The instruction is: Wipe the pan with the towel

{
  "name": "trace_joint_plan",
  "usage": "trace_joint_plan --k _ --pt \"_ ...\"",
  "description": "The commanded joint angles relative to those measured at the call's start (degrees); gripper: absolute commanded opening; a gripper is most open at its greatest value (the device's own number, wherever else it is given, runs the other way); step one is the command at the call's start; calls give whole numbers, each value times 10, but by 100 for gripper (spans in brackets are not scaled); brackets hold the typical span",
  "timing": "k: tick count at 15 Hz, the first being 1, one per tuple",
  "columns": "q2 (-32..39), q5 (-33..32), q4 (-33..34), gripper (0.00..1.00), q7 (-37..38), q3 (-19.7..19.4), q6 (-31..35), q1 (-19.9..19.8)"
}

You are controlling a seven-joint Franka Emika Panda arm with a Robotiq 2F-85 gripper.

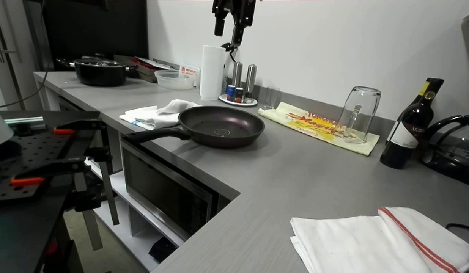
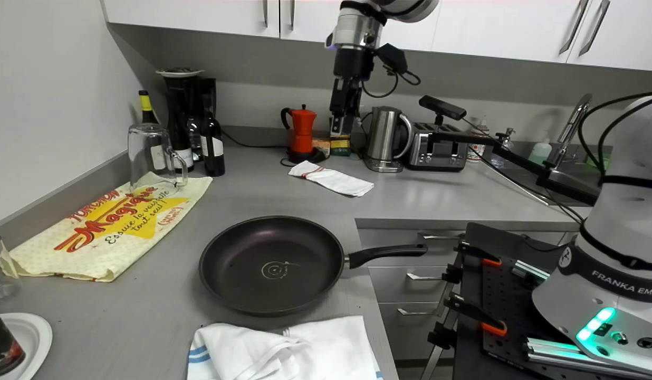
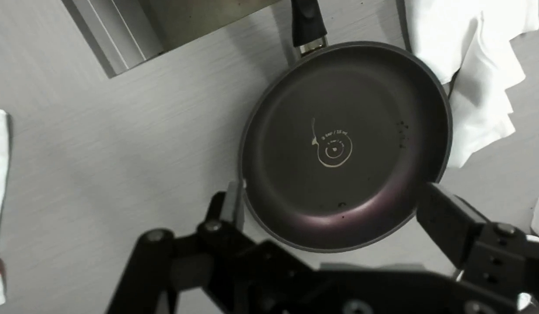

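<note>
A dark frying pan (image 2: 273, 264) sits flat on a grey counter (image 1: 295, 178), facing up, its black handle (image 2: 387, 255) reaching out past the counter's front edge. A pale spiral mark (image 3: 335, 148) shows on its floor, and the wrist view also shows a few dark specks (image 3: 403, 126) inside it. Just beside the pan lies a crumpled white towel (image 2: 284, 353) with blue stripes; whether it touches the rim is hard to tell. A red-striped towel (image 1: 371, 242), also white, lies folded on the counter, well apart from the pan.

The tool (image 1: 228, 39) hangs in the air above the counter, pointing down, its two fingers (image 3: 446, 222) spread wide and holding nothing. In the wrist view, the pan lies below the fingers, its handle toward the top.

Along the wall (image 1: 314, 49), near the pan, a yellow cloth (image 2: 120, 227) with red lettering lies flat, and a clear glass mug (image 2: 154, 158) stands on it. Dark wine bottles (image 1: 405, 132) stand near one end of the cloth. Along the wall in the opposite direction are a white plate (image 2: 37, 338) bearing small cans (image 1: 238, 95), a paper towel roll (image 1: 212, 74), a clear plastic bowl (image 1: 175, 81) and a black pot (image 1: 101, 74).

In an exterior view, a red moka pot (image 2: 303, 132), a steel kettle (image 2: 383, 134) and a toaster (image 2: 437, 153) stand at the back of the counter. A microwave (image 1: 164, 185) sits below the counter, and the arm's white base (image 2: 584, 295), its lights (image 2: 595, 324) glowing green, stands beside it.
</note>
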Motion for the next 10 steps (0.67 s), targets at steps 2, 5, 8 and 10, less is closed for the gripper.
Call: trace_joint_plan --k 2,5,8,10 --pt "71 20 45 100 56 53 26 17" --pt "107 -4 53 100 113 81 59 29" --pt "137 -33 53 100 183 103 79 49" --pt "156 -47 53 100 221 116 85 64"
